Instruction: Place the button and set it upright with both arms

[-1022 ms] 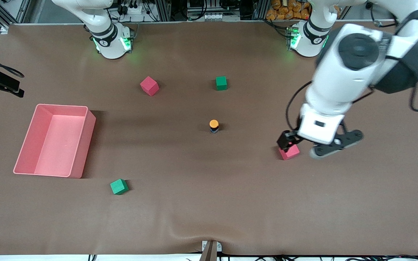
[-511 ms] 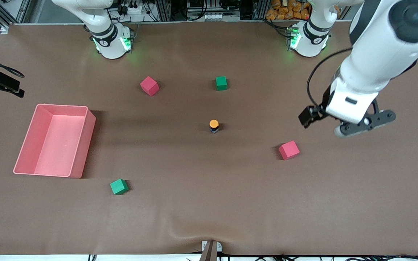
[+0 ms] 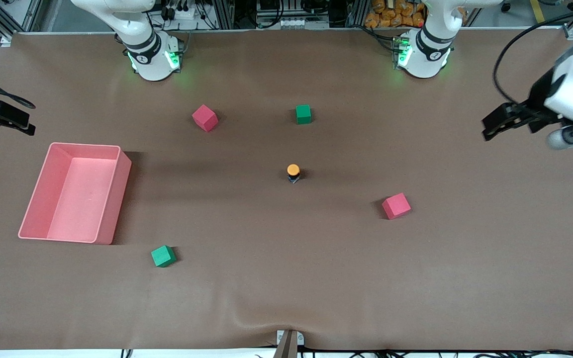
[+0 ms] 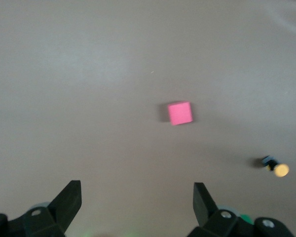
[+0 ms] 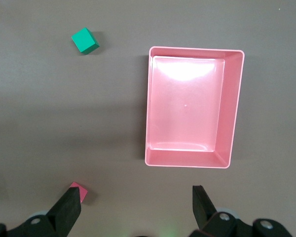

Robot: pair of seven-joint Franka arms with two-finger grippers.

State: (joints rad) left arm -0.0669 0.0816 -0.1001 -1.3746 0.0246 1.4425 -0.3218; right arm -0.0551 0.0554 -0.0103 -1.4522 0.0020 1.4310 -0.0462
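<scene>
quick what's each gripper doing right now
Left gripper: open, holding nothing, up over the table at the left arm's end.
Right gripper: open, holding nothing, above the pink bin.

The button (image 3: 293,172) stands alone mid-counter (image 3: 286,288) with bare surface all round it. The closest obstacles sit well apart: a pink cube (image 3: 396,206) toward the left arm's end and nearer the camera, and a green cube (image 3: 303,114) farther from the camera. The bin (image 3: 112,199) blocks the right arm's end. The left gripper (image 3: 495,124), fingers spread, hangs over bare counter.
</scene>
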